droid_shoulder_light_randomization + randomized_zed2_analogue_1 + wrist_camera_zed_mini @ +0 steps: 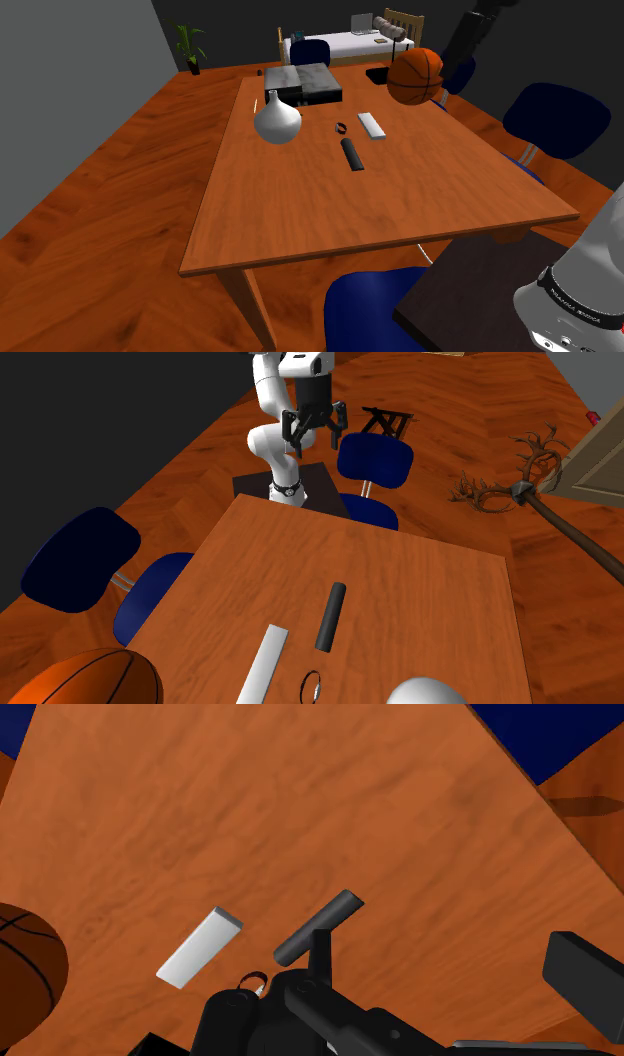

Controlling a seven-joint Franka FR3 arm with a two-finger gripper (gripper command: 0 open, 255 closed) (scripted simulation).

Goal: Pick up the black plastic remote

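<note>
The black remote [352,154], a slim dark bar, lies flat near the middle of the wooden table [300,215]. From the second exterior view the black remote [330,616] lies beside a white remote [263,664]. My gripper [315,424] hangs high over the table's stand-side edge, open and holding nothing, far from the remote. In the wrist view the black remote [318,926] sits well below the hand, and one black finger [585,976] stands wide to the side.
A white vase [277,120], a small ring [340,127], a grey box [302,83] and a basketball [415,77] share the table's far half. Blue chairs [374,460] stand around it. The half of the table nearer the stand is bare wood.
</note>
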